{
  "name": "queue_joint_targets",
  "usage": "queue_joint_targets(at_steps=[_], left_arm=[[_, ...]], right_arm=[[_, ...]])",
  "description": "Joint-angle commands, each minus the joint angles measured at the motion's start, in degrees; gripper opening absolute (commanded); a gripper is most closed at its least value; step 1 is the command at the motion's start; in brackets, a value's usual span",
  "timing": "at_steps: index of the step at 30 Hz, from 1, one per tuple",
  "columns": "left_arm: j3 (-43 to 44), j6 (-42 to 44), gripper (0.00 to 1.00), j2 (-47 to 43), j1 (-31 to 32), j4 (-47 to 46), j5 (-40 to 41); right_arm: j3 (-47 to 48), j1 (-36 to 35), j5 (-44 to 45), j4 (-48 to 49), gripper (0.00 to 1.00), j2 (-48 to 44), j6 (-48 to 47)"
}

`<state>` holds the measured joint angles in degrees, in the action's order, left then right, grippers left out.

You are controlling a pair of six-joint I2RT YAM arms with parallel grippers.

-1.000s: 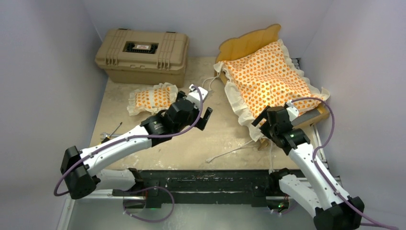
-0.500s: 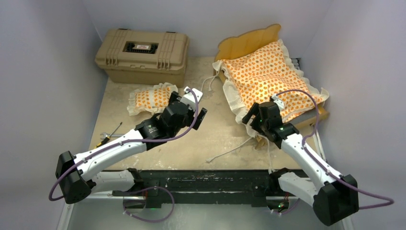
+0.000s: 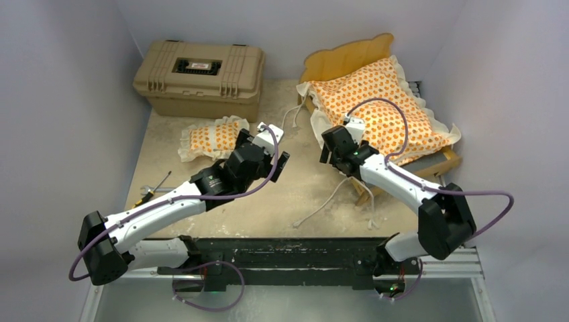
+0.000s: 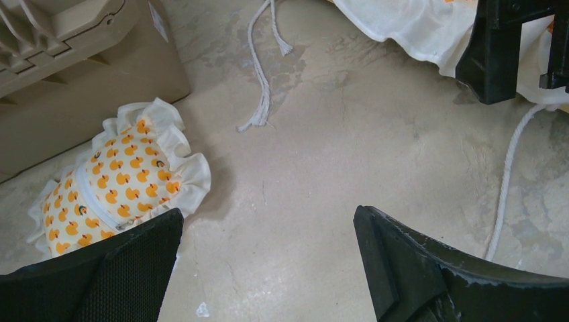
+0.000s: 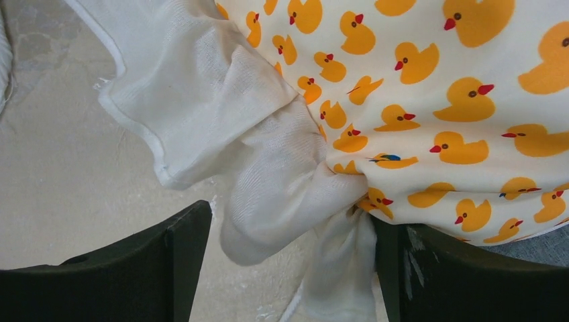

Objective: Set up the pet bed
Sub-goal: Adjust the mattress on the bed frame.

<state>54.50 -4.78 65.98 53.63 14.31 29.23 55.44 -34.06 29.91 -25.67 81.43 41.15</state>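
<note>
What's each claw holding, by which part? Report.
Nothing is held. The left claw is open near the pillow; the right claw is open astride the corner ruffle of the mattress cushion, not clamped.

Mattress cushion (image 3: 382, 107), upper right: white ground, orange-yellow duck print with red beaks, white ruffle.
Pillow (image 3: 213, 136), left of centre: same duck print, white frill.
Headboard (image 3: 349, 57): light wood.
Hard case (image 3: 198, 77), upper left: tan, black lid inset.
Table (image 3: 295, 194): mottled beige.
Cord (image 4: 260, 80): white.
</note>
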Motion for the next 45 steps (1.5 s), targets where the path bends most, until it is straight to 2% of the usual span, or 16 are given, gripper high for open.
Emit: queue_joint_targets(at_steps=[1, 4, 6, 9, 11, 14, 16, 22, 26, 29, 35, 40, 42, 45], left_arm=[[-0.3, 1.0, 0.99, -0.3, -0.4, -1.9, -0.6], [0.1, -0.8, 0.99, 1.4, -0.4, -3.9, -7.0], [0.3, -2.7, 0.99, 3.0, -0.3, -7.1, -11.9], [0.2, -6.1, 0.99, 7.4, -0.2, -15.7, -19.1], [0.3, -7.3, 0.99, 11.1, -0.2, -22.2, -23.9], [3.4, -8.1, 0.95, 19.1, 0.3, -27.6, -28.6], [7.0, -7.0, 0.92, 24.7, 1.3, -29.0, -29.0], [19.2, -2.5, 0.88, 38.5, 4.5, -27.0, -30.0], [25.2, 0.4, 0.84, 44.6, 6.3, -23.8, -29.4], [27.3, 1.9, 0.79, 47.8, 7.2, -22.4, -29.4], [28.9, 3.3, 0.63, 51.2, 8.0, -20.5, -29.4], [29.9, 4.1, 0.31, 51.8, 8.3, -19.0, -32.1], [30.0, 4.5, 0.19, 51.2, 8.5, -18.4, -33.5], [30.3, 6.8, 0.06, 49.6, 9.2, -16.7, -35.4]], right_arm=[[6.1, -7.4, -15.0, 3.7, 0.87, -3.1, 8.5], [3.6, -7.3, -9.8, -3.9, 0.87, -10.1, 9.2], [2.6, -7.3, -5.5, -9.9, 0.86, -15.3, 12.9], [0.6, -6.7, 2.3, -17.1, 0.8, -23.7, 17.6], [-1.0, -3.2, 3.2, -18.4, 0.76, -26.7, 18.3], [-3.2, 5.2, 0.7, -16.7, 0.69, -28.7, 15.8], [-4.5, 9.0, 0.6, -14.5, 0.67, -29.2, 13.7], [-7.1, 21.6, -3.3, -9.2, 0.6, -27.4, 11.5], [-9.2, 27.1, -7.9, -3.8, 0.58, -26.0, 9.3], [-10.2, 28.6, -10.4, -1.9, 0.54, -22.9, 8.9], [-13.2, 29.6, -14.1, 2.2, 0.53, -21.3, 9.0], [-16.2, 30.1, -15.1, 4.6, 0.49, -19.9, 9.1], [-16.5, 30.3, -15.2, 4.7, 0.4, -19.7, 9.1], [-15.2, 30.3, -14.8, 3.1, 0.15, -21.2, 8.9]])
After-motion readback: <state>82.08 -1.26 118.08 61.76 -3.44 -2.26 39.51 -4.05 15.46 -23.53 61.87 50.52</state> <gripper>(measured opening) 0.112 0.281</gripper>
